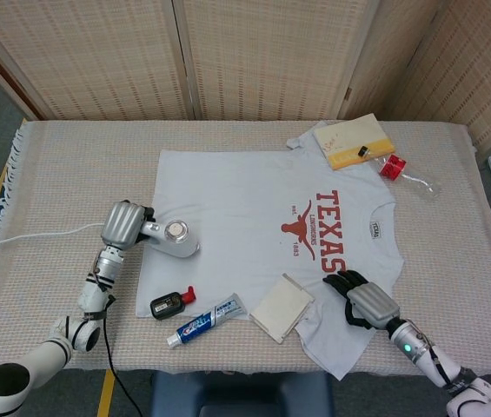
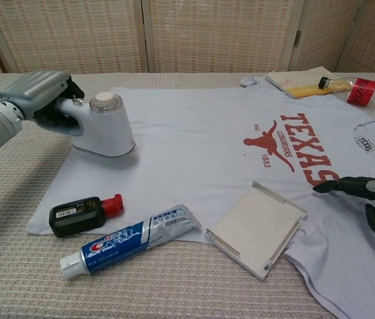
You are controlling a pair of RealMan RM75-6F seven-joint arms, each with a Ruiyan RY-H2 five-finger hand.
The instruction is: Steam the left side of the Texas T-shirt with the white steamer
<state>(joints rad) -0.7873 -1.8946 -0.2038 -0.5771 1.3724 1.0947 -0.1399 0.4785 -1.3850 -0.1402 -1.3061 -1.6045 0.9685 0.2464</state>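
left hand [image 2: 38, 93] clasped round white steamer [image 2: 104, 126] on texas t-shirt [image 2: 207, 153], right hand [image 1: 362, 300] flat, fingers spread

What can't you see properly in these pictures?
- White steamer: its handle is wrapped by the left hand in both views, and no steam can be made out.
- Right hand: cut off by the chest view's right edge; whether it presses on the T-shirt is unclear.
- Small black bottle: label too small to read in either view.
- Red thing near the yellow book: too small to identify.
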